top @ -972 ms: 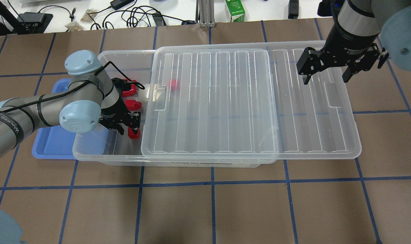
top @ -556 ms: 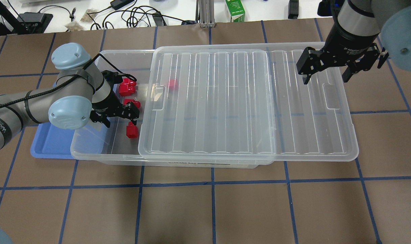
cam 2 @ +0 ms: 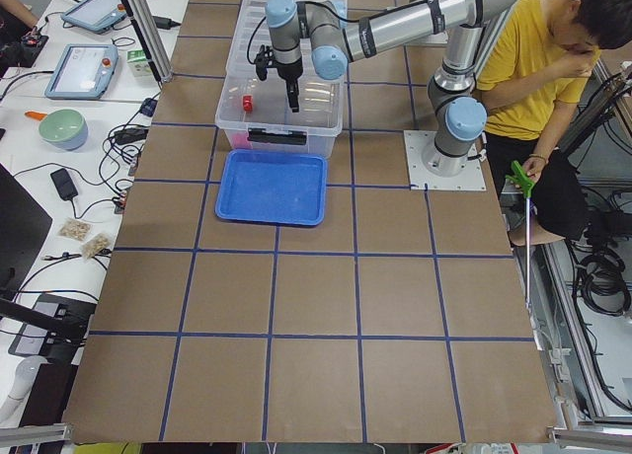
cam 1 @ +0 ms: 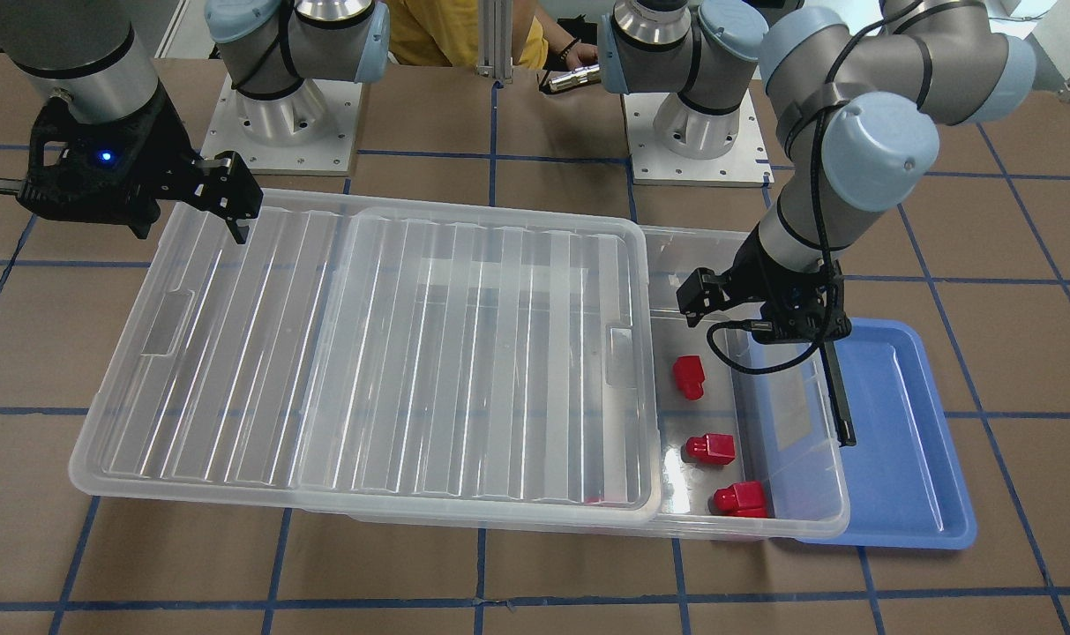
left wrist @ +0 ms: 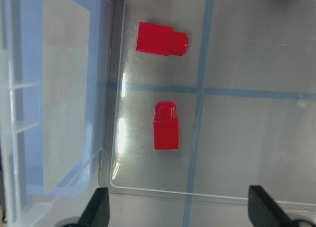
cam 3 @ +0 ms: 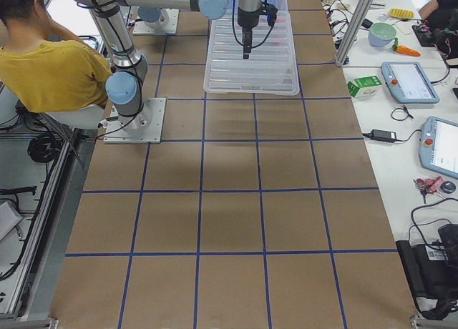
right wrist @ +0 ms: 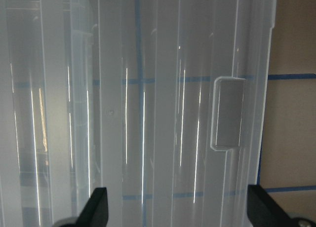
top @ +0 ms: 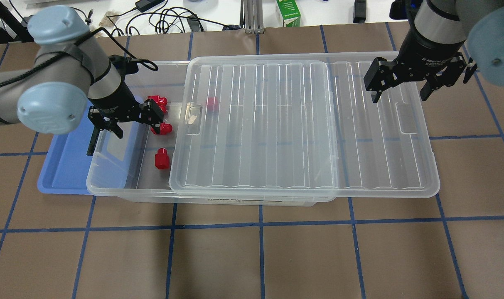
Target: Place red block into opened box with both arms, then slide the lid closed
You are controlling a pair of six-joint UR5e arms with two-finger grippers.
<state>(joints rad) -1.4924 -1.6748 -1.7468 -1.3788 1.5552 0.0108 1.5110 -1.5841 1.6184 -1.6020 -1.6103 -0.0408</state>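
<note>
The clear box (top: 110, 189) lies across the table, its left end uncovered. The ribbed lid (top: 301, 124) rests on the rest and overhangs the box's right end. Three red blocks (top: 162, 159) (top: 162, 128) (top: 157, 101) lie on the uncovered floor, also seen in the front view (cam 1: 688, 377) (cam 1: 709, 449) (cam 1: 740, 498). Another red block (top: 212, 103) shows blurred under the lid. My left gripper (top: 136, 126) (cam 1: 759, 322) hovers open and empty over the open end, with red blocks (left wrist: 166, 126) below it. My right gripper (top: 399, 95) (cam 1: 186, 225) (right wrist: 180, 209) hangs open above the lid's right part, near its notch (right wrist: 228, 113).
A blue tray (top: 65, 166) lies under and beside the box's left end. Cables, a green carton (top: 288, 12) and devices sit beyond the table's far edge. A person in a yellow shirt (cam 2: 533, 59) sits behind the robot's bases.
My left gripper has lifted and drawn back from the nearest red block, which stays on the box floor. Box and lid shifted slightly left. The right gripper has barely moved.
</note>
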